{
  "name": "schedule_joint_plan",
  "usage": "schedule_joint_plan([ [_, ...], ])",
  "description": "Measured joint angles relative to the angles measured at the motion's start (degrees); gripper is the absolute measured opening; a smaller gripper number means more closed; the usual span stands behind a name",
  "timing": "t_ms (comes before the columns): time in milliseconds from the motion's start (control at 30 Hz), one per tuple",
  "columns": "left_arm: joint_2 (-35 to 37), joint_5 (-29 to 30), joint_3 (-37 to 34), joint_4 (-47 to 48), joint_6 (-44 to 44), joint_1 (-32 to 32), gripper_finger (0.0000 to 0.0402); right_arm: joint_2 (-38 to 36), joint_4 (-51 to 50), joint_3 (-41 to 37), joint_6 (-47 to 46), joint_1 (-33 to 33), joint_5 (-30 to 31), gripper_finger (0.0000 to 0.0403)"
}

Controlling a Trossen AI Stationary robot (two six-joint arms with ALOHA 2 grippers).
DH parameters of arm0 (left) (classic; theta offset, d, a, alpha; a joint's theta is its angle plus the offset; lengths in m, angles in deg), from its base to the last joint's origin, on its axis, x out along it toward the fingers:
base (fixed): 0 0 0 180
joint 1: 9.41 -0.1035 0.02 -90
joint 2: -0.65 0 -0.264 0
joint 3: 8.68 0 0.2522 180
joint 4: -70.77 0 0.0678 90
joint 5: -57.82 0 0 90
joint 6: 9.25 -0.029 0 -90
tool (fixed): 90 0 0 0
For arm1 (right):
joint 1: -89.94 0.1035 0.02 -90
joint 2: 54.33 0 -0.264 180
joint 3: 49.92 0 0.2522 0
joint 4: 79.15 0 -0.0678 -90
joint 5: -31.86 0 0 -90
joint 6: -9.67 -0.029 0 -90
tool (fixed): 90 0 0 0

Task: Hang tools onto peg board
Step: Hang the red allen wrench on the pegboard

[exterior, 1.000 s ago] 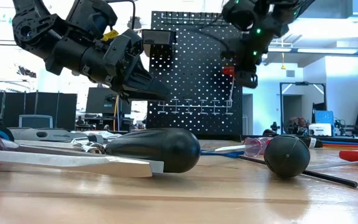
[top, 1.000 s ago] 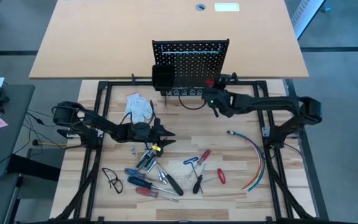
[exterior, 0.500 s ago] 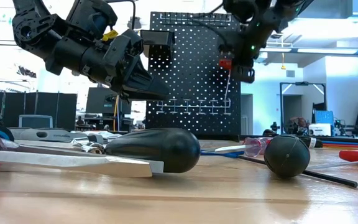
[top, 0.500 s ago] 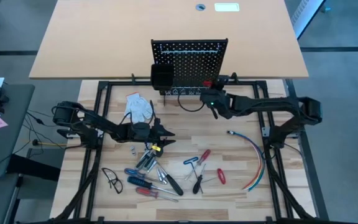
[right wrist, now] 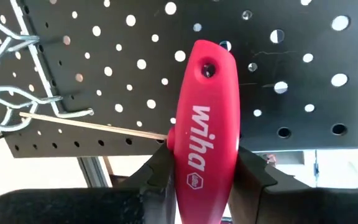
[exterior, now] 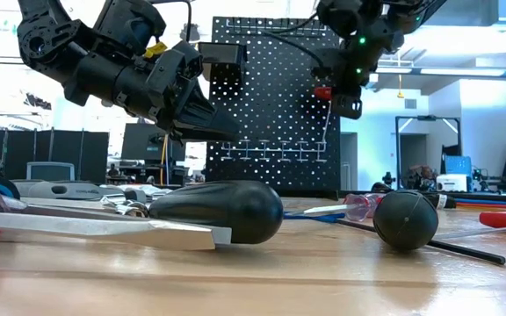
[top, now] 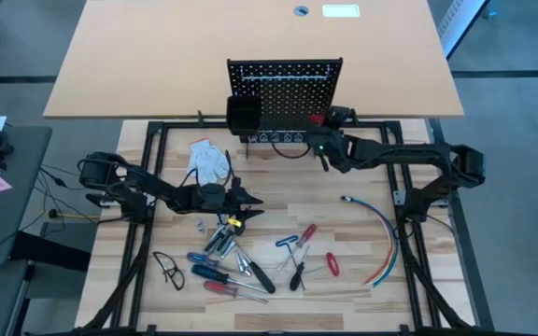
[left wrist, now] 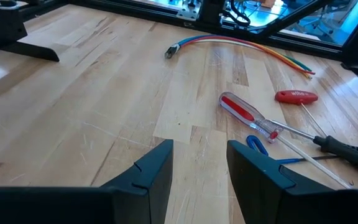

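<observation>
The black peg board (top: 288, 89) stands upright at the table's far edge with a black bin (top: 244, 116) on its left. My right gripper (top: 321, 123) is just in front of its right part, shut on a red T-handle key (right wrist: 204, 124). The other tools (top: 236, 257), screwdrivers and red-handled pieces, lie flat on the wooden table near its front. My left gripper (top: 253, 203) hovers open above the table just behind them, with nothing between its fingers (left wrist: 160, 165). My right gripper pinches the near half of the key's red handle (right wrist: 199, 168) between its two fingers, one on each narrow edge. The fingers come roughly level from the table's right side and lie along the handle. The handle's free end points left. The thin shaft (exterior: 325, 127) hangs down, clear of the table.
Wire hooks (right wrist: 5, 102) stick out of the board beside the key's shaft. A white glove (top: 210, 159) lies left of centre, a bundle of coloured cables (top: 381, 233) curves along the right, and dark glasses (top: 168, 269) lie at the front left.
</observation>
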Motion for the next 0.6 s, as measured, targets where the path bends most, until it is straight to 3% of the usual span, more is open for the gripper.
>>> schedule_joint_plan([
  [233,0.02,0.00,0.00,-0.03,0.00,0.00,0.0145,0.04,-0.50,0.00,-2.18,-0.04,-4.98,0.0101],
  [600,0.02,0.00,0.00,-0.01,0.00,0.00,0.0145,0.04,-0.52,-0.96,-2.56,-0.81,-5.96,0.0101],
])
